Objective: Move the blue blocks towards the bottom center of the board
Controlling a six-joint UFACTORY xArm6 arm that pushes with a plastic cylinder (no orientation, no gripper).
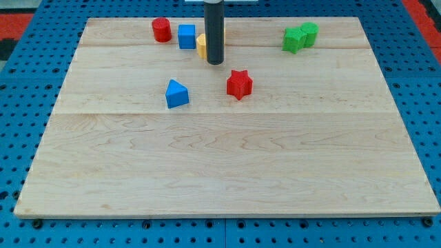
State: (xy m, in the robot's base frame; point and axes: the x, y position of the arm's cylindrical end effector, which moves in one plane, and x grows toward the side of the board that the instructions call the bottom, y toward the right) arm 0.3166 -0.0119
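A blue cube (187, 36) stands near the view's top, left of centre. A blue wedge-shaped block (176, 94) lies lower, left of centre. My tip (215, 63) is at the end of the dark rod, just right of the blue cube and above-right of the blue wedge. It partly hides a yellow block (201, 45) that sits between it and the blue cube.
A red cylinder (161, 29) stands left of the blue cube. A red star (239, 84) lies below-right of my tip. Two green blocks (300, 36) sit together at the top right. The wooden board (227, 172) lies on a blue pegboard surface.
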